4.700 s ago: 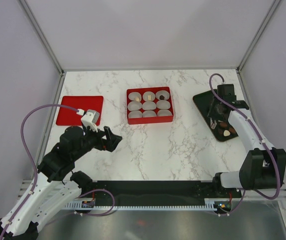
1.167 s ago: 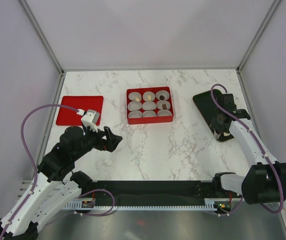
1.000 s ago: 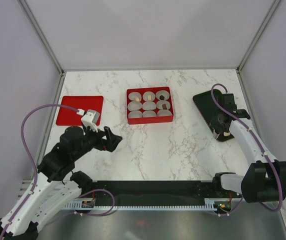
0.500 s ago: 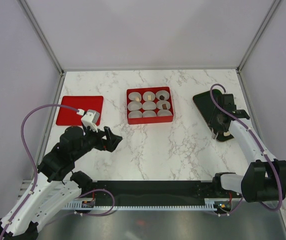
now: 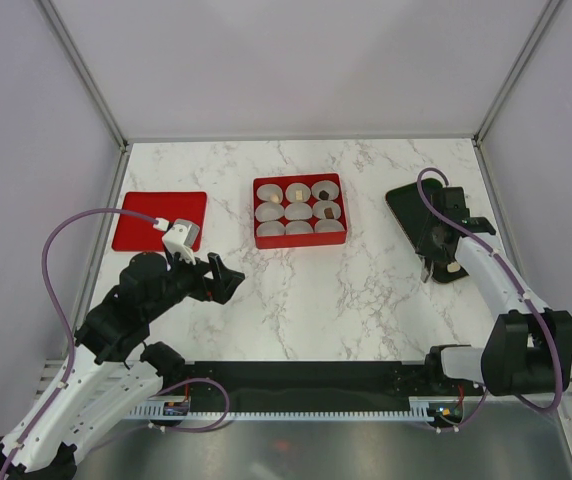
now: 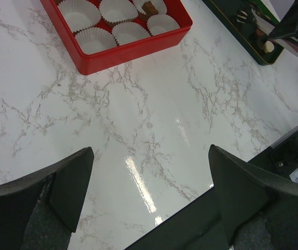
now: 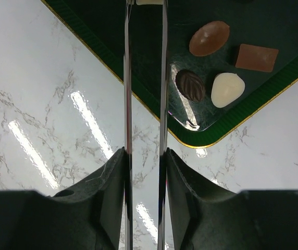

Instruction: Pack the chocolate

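The chocolate (image 7: 209,38) — tan oval, brown slab, dark ribbed leaf, cream teardrop — lies on the dark green tray (image 7: 289,21), just right of the thin blades of the right gripper (image 7: 145,8). The blades stand narrow, with a pale lump (image 7: 149,1) between their tips — whether it is gripped I cannot tell. The left gripper (image 6: 148,156) gapes wide.

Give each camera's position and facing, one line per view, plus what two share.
Top external: above and behind, looking down on the table; both arms show.
Left wrist: high, facing the red box; the left end effector frames it.
Right wrist: looking down at chocolate on the dark tray; right end effector blades show.
Shared: both wrist views see the dark tray.
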